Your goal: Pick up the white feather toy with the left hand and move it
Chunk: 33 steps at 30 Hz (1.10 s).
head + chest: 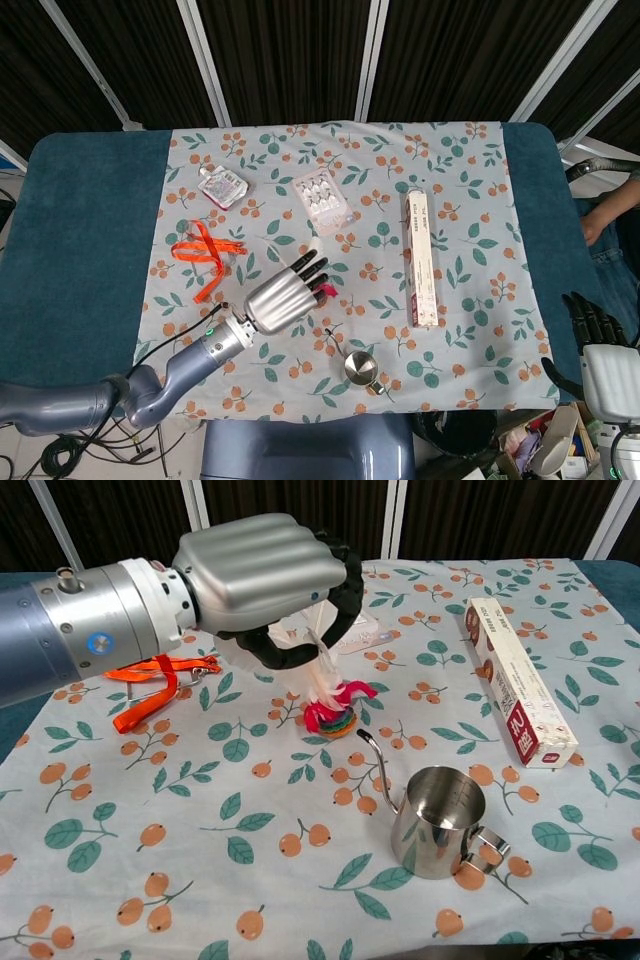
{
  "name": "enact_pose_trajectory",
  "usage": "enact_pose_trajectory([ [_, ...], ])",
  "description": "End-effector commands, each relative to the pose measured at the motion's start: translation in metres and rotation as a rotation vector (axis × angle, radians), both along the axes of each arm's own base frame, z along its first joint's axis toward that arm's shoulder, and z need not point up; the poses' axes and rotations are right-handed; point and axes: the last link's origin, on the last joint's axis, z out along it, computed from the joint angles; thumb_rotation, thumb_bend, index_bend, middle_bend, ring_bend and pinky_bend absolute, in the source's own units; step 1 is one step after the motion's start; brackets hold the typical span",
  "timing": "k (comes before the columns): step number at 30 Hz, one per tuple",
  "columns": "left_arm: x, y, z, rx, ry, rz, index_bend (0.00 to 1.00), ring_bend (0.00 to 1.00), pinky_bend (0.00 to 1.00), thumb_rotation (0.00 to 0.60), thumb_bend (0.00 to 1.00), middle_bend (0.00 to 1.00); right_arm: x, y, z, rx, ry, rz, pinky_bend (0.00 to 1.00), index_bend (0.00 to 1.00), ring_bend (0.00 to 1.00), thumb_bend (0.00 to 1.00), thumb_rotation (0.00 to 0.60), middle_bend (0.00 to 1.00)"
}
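Note:
My left hand (270,580) grips the white feather toy (320,665) by its feathers, which show between the curled fingers. The toy hangs nearly upright, and its pink and multicoloured base (336,715) sits low over the floral cloth; I cannot tell whether it touches. From above, the left hand (285,298) covers most of the toy, and only a pink bit of the toy (326,291) peeks out past the fingertips. My right hand (598,355) is off the table's right front corner, with its fingers apart and nothing in it.
A steel pitcher (440,820) stands just right of and nearer than the toy. An orange ribbon (150,680) lies to the left. A long box (518,680) lies at the right. A blister pack (322,197) and a small pouch (222,185) lie further back.

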Motion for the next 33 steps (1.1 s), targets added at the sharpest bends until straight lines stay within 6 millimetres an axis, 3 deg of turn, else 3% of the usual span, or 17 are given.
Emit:
enact_pose_trajectory([
  [1, 0.008, -0.004, -0.004, -0.009, 0.008, -0.016, 0.59, 0.14, 0.17, 0.600, 0.44, 0.33, 0.000, 0.000, 0.000, 0.000, 0.000, 0.000, 0.16, 0.04, 0.10, 0.16, 0.600, 0.06],
  [6, 0.013, -0.007, -0.008, -0.014, 0.017, -0.015, 0.46, 0.14, 0.17, 0.600, 0.38, 0.31, -0.001, 0.000, -0.001, 0.006, -0.001, -0.005, 0.16, 0.04, 0.10, 0.16, 0.600, 0.06],
  [9, 0.014, -0.008, -0.010, -0.020, 0.022, -0.006, 0.24, 0.14, 0.16, 0.600, 0.27, 0.27, 0.000, 0.000, 0.000, 0.003, -0.001, -0.004, 0.16, 0.04, 0.10, 0.16, 0.600, 0.06],
  [14, 0.014, -0.007, -0.009, -0.023, 0.028, 0.016, 0.05, 0.13, 0.14, 0.600, 0.23, 0.20, -0.001, 0.000, 0.000, 0.002, 0.000, -0.004, 0.16, 0.04, 0.10, 0.16, 0.600, 0.06],
  [23, 0.019, 0.000, 0.017, 0.030, -0.058, 0.064, 0.02, 0.09, 0.13, 0.600, 0.23, 0.16, -0.001, 0.000, 0.000, 0.001, -0.001, -0.004, 0.16, 0.04, 0.10, 0.16, 0.600, 0.06],
  [28, 0.015, 0.005, 0.050, 0.086, -0.114, 0.096, 0.02, 0.09, 0.13, 0.600, 0.23, 0.16, -0.001, 0.000, 0.000, 0.001, 0.001, -0.006, 0.16, 0.04, 0.10, 0.16, 0.600, 0.06],
  [33, -0.004, 0.009, 0.093, 0.156, -0.165, 0.178, 0.02, 0.09, 0.13, 0.600, 0.23, 0.15, -0.001, 0.000, 0.001, -0.004, 0.003, -0.009, 0.16, 0.04, 0.10, 0.16, 0.600, 0.06],
])
